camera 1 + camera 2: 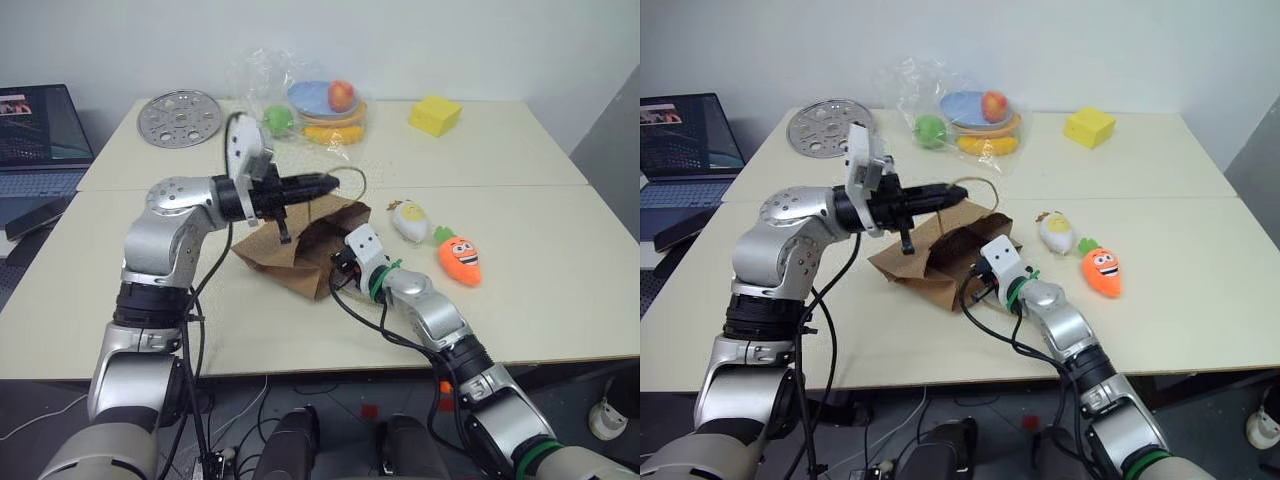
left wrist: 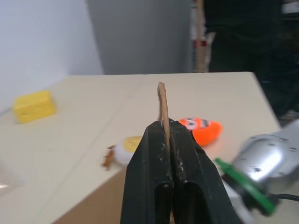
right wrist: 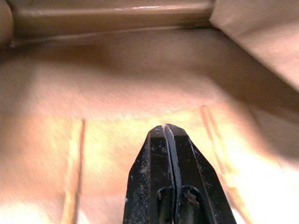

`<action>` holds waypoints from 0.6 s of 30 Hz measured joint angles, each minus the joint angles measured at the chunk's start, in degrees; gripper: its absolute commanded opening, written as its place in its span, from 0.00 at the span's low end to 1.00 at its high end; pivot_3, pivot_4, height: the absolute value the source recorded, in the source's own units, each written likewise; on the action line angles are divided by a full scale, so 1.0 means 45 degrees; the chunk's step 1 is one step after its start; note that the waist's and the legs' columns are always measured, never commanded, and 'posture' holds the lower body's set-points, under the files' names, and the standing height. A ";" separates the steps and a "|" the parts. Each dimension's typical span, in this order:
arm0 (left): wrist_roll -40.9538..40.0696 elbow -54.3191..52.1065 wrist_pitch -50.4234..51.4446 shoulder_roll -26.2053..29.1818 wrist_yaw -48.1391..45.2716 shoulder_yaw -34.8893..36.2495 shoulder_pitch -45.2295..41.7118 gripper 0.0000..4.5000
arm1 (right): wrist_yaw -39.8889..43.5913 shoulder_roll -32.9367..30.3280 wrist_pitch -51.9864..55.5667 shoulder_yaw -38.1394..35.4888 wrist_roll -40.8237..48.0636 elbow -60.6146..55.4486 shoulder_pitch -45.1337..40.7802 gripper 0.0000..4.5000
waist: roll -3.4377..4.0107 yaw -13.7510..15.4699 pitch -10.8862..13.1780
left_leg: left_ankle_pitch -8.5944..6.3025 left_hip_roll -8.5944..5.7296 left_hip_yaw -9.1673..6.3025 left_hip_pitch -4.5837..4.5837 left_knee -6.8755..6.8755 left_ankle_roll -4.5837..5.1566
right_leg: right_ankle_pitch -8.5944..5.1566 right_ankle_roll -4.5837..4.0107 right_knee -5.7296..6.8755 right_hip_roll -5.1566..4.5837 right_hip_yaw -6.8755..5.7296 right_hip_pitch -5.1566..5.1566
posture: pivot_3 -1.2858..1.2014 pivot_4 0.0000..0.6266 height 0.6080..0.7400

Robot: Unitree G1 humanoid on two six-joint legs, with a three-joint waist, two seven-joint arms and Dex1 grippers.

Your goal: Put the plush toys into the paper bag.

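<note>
Left wrist view shows the left gripper [image 2: 164, 140] pinching a handle [image 2: 161, 105] of the light, floppy bag [image 1: 290, 250], right gripper [image 3: 169, 135] pressed together inside it, soft toys [image 1: 436, 242] alongside, squeezable mid-body.

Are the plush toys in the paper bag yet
No. The carrot and egg toy lie on the table beside the paper bag.

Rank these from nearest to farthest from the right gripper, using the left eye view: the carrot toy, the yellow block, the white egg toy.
1. White egg toy, just beyond the right gripper, toward the robot's right.
2. Carrot toy, farther right, beside the egg.
3. Yellow block, at the table's far side.
</note>
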 measured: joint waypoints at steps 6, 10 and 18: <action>0.1189 0.0977 -0.2439 -0.0635 0.3408 0.1158 -0.0699 0.00 | -0.0285 0.0161 0.0040 -0.0292 -0.0197 -0.0029 0.0076 0.00 | -0.0002 0.0072 0.0000 | -0.0003 -0.0005 -0.0009 0.0022 0.0001 -0.0007 | 0.0017 -0.0008 -0.0006 -0.0002 -0.0002 -0.0009 | 0.52 0.24 1.00; 0.1677 0.1270 -0.3994 -0.0728 0.4578 0.1484 -0.1514 0.00 | -0.0836 0.0536 -0.0067 -0.0657 -0.0390 0.0224 -0.0053 0.00 | -0.0002 0.0091 0.0000 | 0.0001 -0.0013 -0.0005 0.0023 0.0000 -0.0009 | 0.0023 -0.0012 -0.0001 0.0003 0.0009 -0.0004 | 0.52 0.24 1.00; 0.1328 0.0893 -0.4159 -0.0966 0.4422 0.1373 -0.1205 0.00 | -0.2108 0.1049 -0.0105 -0.1572 -0.0610 0.1185 -0.0676 0.00 | -0.0002 0.0030 0.0000 | 0.0006 -0.0015 0.0005 0.0020 -0.0029 -0.0008 | 0.0024 -0.0013 0.0008 0.0011 0.0025 0.0013 | 0.52 0.24 1.00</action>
